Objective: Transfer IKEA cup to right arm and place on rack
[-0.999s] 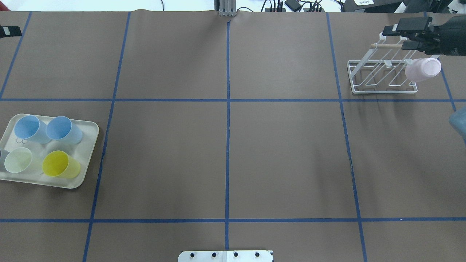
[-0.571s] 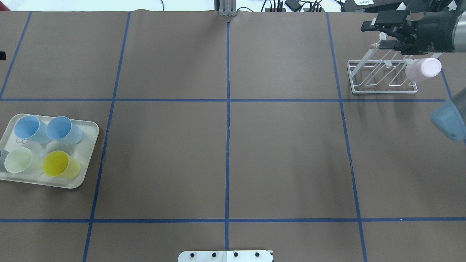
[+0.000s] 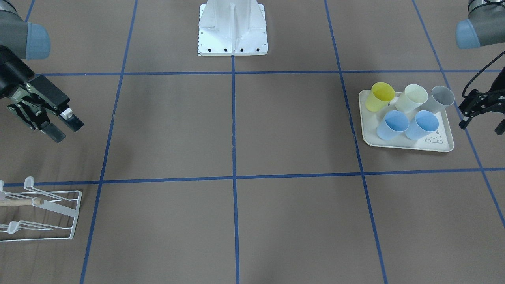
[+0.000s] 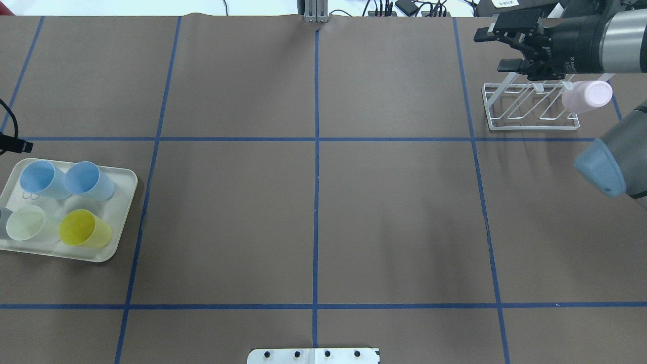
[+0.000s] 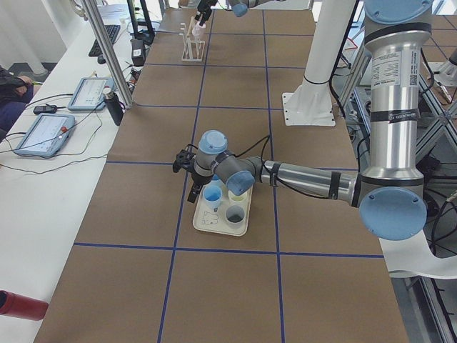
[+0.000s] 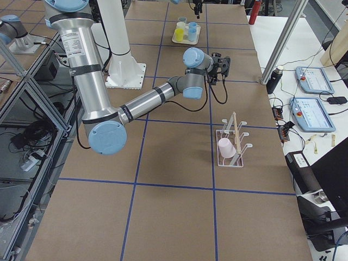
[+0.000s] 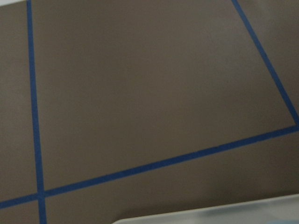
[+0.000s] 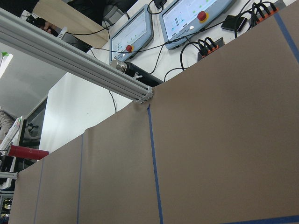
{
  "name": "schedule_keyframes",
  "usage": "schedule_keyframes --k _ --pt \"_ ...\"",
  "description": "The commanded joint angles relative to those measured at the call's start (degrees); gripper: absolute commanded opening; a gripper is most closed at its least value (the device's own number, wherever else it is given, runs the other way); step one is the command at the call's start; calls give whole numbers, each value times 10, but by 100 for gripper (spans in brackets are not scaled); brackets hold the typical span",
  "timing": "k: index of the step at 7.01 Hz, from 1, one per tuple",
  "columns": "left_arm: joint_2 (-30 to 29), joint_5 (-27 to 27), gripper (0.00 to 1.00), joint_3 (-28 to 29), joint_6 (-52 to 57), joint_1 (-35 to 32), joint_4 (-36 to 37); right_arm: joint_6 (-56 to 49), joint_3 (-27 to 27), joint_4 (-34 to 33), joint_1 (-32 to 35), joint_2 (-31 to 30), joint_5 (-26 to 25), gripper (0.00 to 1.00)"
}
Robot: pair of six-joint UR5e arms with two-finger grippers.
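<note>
Since the earlier overhead frames the right gripper (image 4: 500,49) has drawn back from the rack (image 4: 525,106) and travelled left along the far edge of the table; the left gripper (image 3: 481,124) has come nearer, towards the tray (image 4: 124,202); the pink cup (image 4: 586,96) has not shifted.

Pink cup: sits on the right end of the rack, at the far right of the table; slid mouth-down over an upturned prong, tilted, base showing to the overhead camera; the prong inside it carries it, so it needs no grip. Judgement: this cup's placement is done.

Right gripper: jaws spread wide, nothing between them; now left of the rack and clear of it. The wide gap fits a release followed by a retreat that avoids snagging the prongs or the wooden rod (image 3: 17,202).

Left gripper: hangs just beyond the far edge of the tray, on the left side of the table; jaws appear parted and empty in the front-facing view; its wrist camera shows only table paper and a sliver of tray rim.

Tray: holds two blue cups (image 3: 392,124), a yellow cup (image 3: 380,94), a pale green cup (image 3: 412,96) and a grey cup (image 3: 440,98), all mouth-up, packed close together.

Layout note: tray and rack lie at opposite ends of the table, each within one arm's reach only; hence the hand-over at mid-table. Judgement: the left arm is lining up on another cup; the tight packing leaves little finger room, so neighbours may get nudged.
</note>
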Motion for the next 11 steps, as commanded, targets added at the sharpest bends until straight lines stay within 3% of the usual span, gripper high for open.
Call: schedule_keyframes --k 1,4,5,6,11 --pt "0 -3 99 30 25 19 3 2 0 0 -1 4 0 100" --pt "1 -4 96 40 78 17 8 4 2 0 -2 7 0 100" --pt "1 -4 91 39 78 19 8 4 1 0 -2 7 0 100" --pt "1 -4 76 39 78 19 9 4 0 0 -2 7 0 100" --pt "0 -4 67 39 77 29 8 3 -3 0 -2 7 0 100"
